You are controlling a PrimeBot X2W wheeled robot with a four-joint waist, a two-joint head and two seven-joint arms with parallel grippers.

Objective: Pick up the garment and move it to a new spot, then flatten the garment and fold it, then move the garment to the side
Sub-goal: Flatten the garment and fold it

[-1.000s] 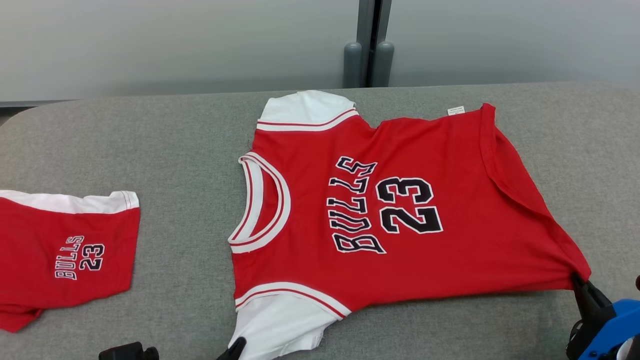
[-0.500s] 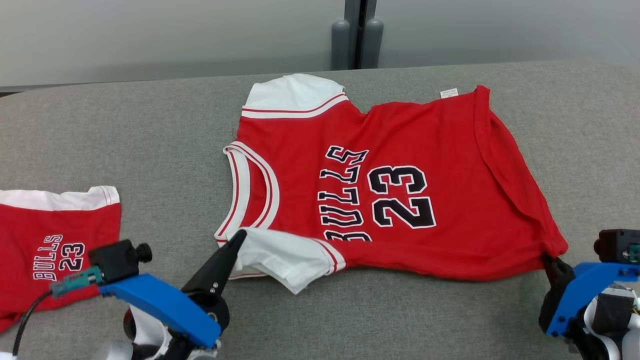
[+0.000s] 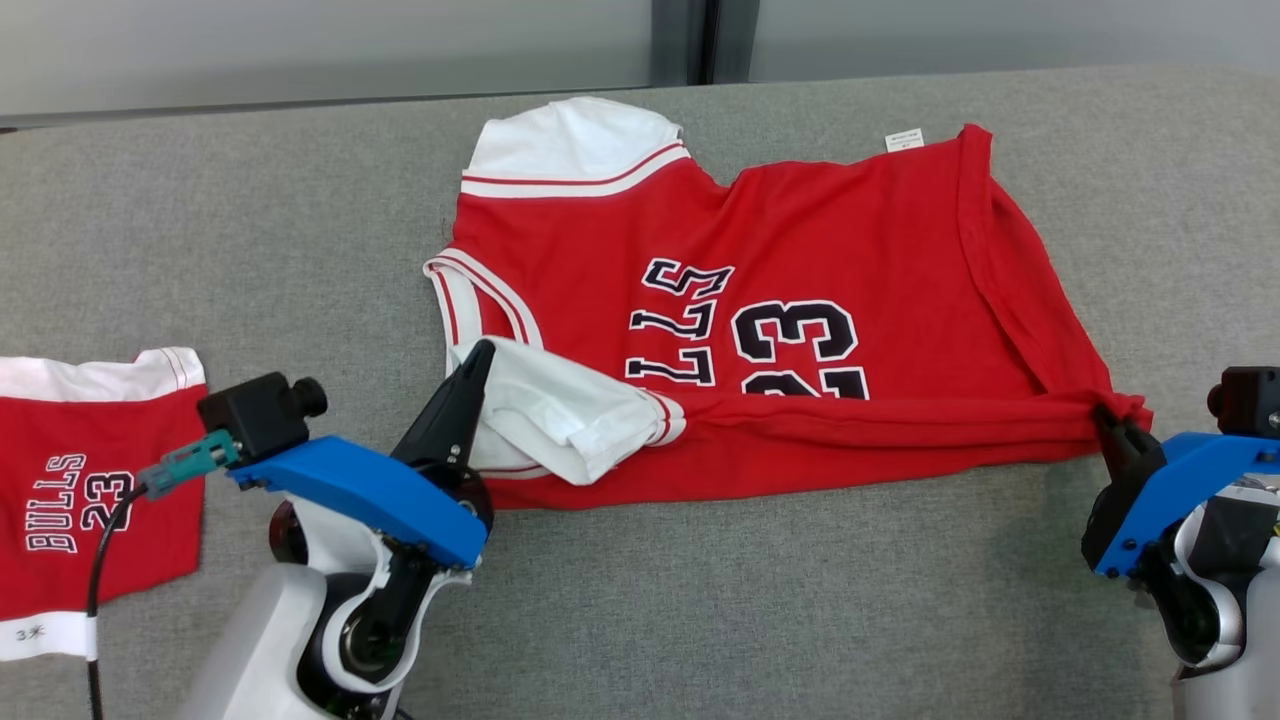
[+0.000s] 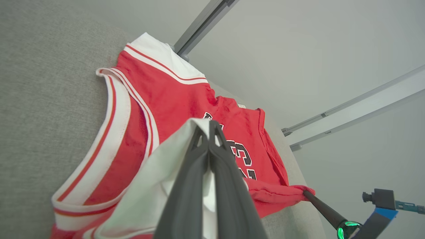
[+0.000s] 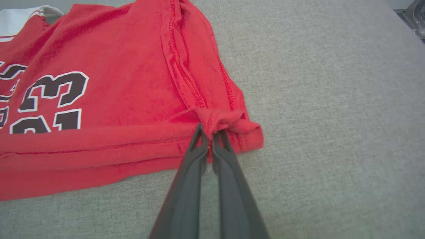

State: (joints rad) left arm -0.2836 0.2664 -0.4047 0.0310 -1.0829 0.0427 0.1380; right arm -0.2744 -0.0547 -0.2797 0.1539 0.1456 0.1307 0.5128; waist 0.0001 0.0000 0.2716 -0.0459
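My left gripper [image 3: 478,352] is pinched tight on the white sleeve [image 3: 560,405] of the red shirt [image 3: 830,240]. My right gripper [image 3: 1106,418] pinches its bottom corner. The shirt lies by the gray table's [image 3: 700,600] back edge, with its near side folded over.

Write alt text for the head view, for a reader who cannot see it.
A red Bulls 23 jersey with white sleeves lies on a grey fabric-covered table, its near edge folded over the lettering. The left gripper is shut on the near white sleeve, the right gripper on the red hem corner. Matching red shorts lie at the far left.
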